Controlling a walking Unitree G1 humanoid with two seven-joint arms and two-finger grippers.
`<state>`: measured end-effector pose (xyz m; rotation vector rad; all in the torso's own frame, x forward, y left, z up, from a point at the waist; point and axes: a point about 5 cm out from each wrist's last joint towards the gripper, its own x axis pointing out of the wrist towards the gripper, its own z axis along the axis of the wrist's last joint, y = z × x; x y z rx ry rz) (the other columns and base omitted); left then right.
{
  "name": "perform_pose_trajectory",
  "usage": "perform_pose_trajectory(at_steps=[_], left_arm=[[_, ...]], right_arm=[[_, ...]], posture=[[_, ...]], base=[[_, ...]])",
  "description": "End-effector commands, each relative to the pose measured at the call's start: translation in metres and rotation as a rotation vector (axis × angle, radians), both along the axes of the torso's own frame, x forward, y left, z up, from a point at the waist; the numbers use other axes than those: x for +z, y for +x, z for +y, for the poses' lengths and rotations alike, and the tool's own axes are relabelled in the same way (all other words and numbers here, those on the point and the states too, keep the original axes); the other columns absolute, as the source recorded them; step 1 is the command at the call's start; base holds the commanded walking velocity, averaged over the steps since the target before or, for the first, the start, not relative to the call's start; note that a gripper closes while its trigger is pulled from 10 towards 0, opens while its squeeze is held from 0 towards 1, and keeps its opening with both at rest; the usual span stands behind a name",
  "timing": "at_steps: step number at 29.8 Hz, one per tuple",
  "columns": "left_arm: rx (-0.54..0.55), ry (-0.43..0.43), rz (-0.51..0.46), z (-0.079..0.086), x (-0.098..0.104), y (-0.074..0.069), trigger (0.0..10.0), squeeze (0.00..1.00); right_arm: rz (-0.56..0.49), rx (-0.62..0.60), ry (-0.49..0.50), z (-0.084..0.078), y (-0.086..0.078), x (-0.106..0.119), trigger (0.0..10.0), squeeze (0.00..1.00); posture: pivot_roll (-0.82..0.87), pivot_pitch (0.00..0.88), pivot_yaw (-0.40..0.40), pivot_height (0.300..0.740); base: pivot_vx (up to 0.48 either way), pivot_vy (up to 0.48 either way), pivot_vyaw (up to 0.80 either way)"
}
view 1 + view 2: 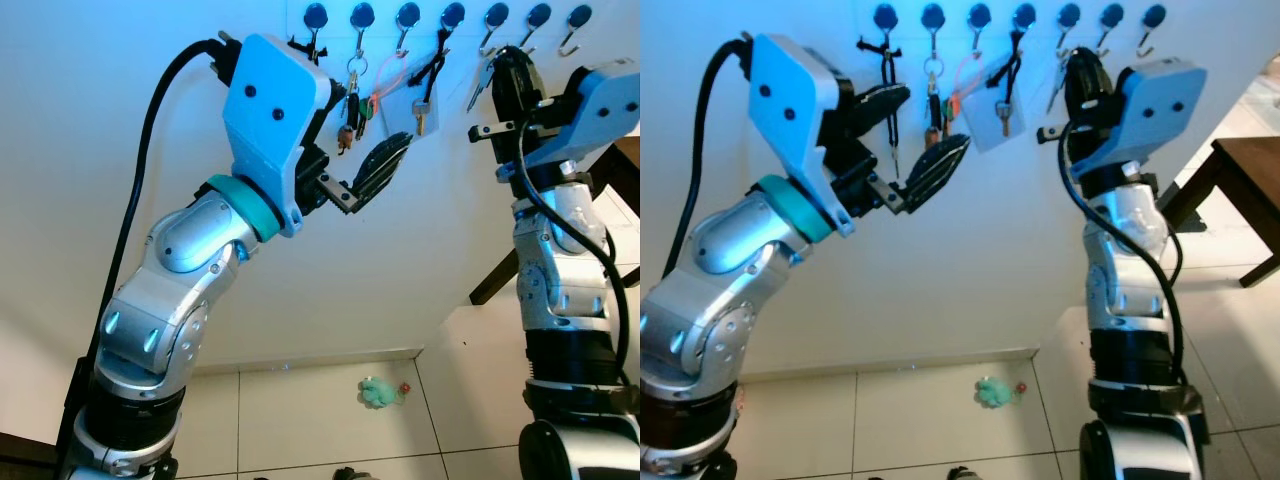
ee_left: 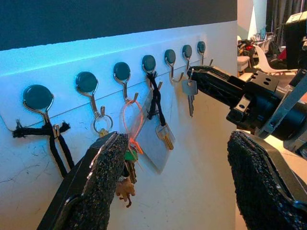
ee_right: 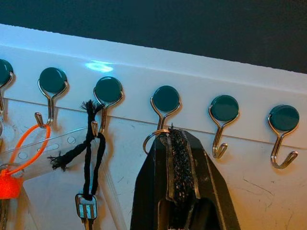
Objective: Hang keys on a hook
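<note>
A row of round blue-capped hooks (image 1: 452, 15) runs along a white wall rail. My right gripper (image 3: 176, 143) is raised to the fifth hook (image 3: 165, 101), shut on a key ring (image 3: 152, 136) that is in front of the hook's wire. A silver key (image 2: 190, 91) dangles from that ring just below the fingertips. My left gripper (image 1: 910, 130) is open and holds nothing. It hovers in front of the first hooks, apart from the keys hanging there.
Other hooks carry a black cord (image 2: 53, 139), a key bunch (image 1: 352, 105), an orange loop with a clear tag (image 2: 132, 120) and a gold key on a black cord (image 2: 165, 136). The two rightmost hooks (image 3: 284, 120) are bare. A green toy (image 1: 378, 393) lies on the tiled floor; a dark table (image 1: 1240, 180) stands right.
</note>
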<state>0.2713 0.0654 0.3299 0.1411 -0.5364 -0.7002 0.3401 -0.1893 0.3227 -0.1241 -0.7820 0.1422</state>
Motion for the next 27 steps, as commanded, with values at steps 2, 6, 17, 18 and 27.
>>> perform_pose_trajectory(at_steps=[2,6,17,18,27], left_arm=[[-0.022,0.001,-0.012,-0.0025,0.0022,-0.0016,10.0,0.0],[-0.021,0.001,-0.012,-0.0025,0.0021,-0.0018,10.0,0.0],[-0.018,0.001,-0.011,-0.0023,0.0019,-0.0021,10.0,0.0],[-0.018,0.001,-0.011,-0.0023,0.0019,-0.0021,10.0,0.0],[-0.021,0.002,-0.011,-0.0022,0.0019,-0.0023,10.0,0.0]], right_arm=[[-0.035,-0.014,0.001,-0.005,-0.0045,0.006,10.0,0.0],[-0.036,-0.015,0.0,-0.0054,-0.0045,0.0067,10.0,0.0],[-0.041,-0.028,0.001,-0.0075,-0.0034,0.0102,10.0,0.0],[-0.041,-0.033,0.002,-0.0081,-0.0033,0.0105,10.0,0.0],[-0.015,-0.051,0.0,-0.011,0.0022,0.0085,10.0,0.0]], posture=[[-0.11,0.136,0.061,0.74],[-0.11,0.134,0.056,0.74],[-0.11,0.137,0.054,0.74],[-0.11,0.137,0.054,0.74],[-0.1,0.137,0.056,0.74]], base=[[0.0,0.0,0.0],[0.0,0.0,0.0],[0.0,0.0,0.0],[0.0,0.0,0.0],[0.0,0.0,0.0]])
